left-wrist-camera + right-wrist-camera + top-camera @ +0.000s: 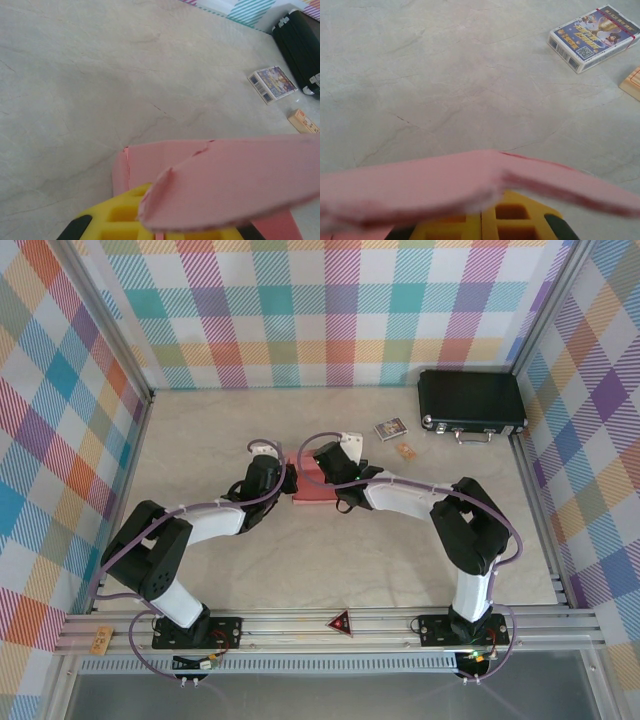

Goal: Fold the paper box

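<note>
Top view: paper box (312, 487), salmon-pink, sits on the table (400, 560) approx mid-table, btwn the two wrists. L arm (215, 523) comes in from the left and R arm (400, 498) from the right. L jaws are at the box's left edge, R jaws over its far-right part. Too small here to tell how either set stands. Black hard case (470, 403) is at the far right of the table. Card pack (391, 428) and small wooden block (405, 451) lie near its front-left, well apart from the box.

L wrist view: L jaws are yellow, at the bottom edge, closed to a thin seam w/ a pink sliver in it, i.e. pinching the box's card. A pink flap (235, 180) w/ a ragged edge tilts up across the frame, a lower panel behind it. Bare table beyond. Card pack (272, 83), block (303, 121) and case (300, 47) at upper right.

R wrist view: R jaws are yellow, bottom centre, pressed together. Blurred pink flap (445, 185) lies across their tips; can't tell if it's pinched. Card pack (594, 37) and block (632, 82) at upper right.
</note>
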You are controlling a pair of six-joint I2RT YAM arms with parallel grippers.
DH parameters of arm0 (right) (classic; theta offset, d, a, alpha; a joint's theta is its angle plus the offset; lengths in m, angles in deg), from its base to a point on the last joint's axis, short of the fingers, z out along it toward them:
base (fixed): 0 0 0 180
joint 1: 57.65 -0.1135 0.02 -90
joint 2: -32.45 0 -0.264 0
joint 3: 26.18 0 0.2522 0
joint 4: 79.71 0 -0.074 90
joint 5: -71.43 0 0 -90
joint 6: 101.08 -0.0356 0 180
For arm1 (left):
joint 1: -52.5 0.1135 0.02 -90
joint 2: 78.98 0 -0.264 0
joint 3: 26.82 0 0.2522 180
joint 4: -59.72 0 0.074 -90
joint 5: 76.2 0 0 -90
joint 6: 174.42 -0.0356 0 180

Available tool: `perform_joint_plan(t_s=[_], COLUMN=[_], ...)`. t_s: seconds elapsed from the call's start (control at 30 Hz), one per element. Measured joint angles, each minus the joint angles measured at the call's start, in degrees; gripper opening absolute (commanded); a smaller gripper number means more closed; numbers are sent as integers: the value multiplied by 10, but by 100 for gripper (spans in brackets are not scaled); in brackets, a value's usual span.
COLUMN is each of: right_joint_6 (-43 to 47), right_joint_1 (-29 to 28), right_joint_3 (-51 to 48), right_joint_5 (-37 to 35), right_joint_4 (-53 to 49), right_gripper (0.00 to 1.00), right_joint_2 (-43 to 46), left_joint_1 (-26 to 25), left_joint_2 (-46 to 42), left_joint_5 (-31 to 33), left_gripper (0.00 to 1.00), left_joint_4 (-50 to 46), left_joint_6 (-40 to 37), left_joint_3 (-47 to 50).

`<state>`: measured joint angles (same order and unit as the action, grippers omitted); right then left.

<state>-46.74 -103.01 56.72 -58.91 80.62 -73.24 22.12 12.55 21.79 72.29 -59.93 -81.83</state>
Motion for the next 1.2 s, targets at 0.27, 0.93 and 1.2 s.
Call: perform_joint_plan(t_s=[0.27, 0.93, 1.2], right_joint_6=[-10, -15, -15], right_joint_1=[-5, -6, -8], right_joint_3=[-7, -8, -9], right_joint_5=[-9, -21, -23], right_joint_4=[7, 3, 3], right_gripper=[7, 7, 7], right_joint_2=[0, 0, 0], left_joint_1=[0, 0, 0], left_joint_2=[-2, -2, -2], left_joint_5=[-9, -43, -43], left_gripper=[15, 13, 13], left_joint_4=[4, -7, -7], left_joint_6=[5, 19, 19], left_joint_3=[5, 5, 5])
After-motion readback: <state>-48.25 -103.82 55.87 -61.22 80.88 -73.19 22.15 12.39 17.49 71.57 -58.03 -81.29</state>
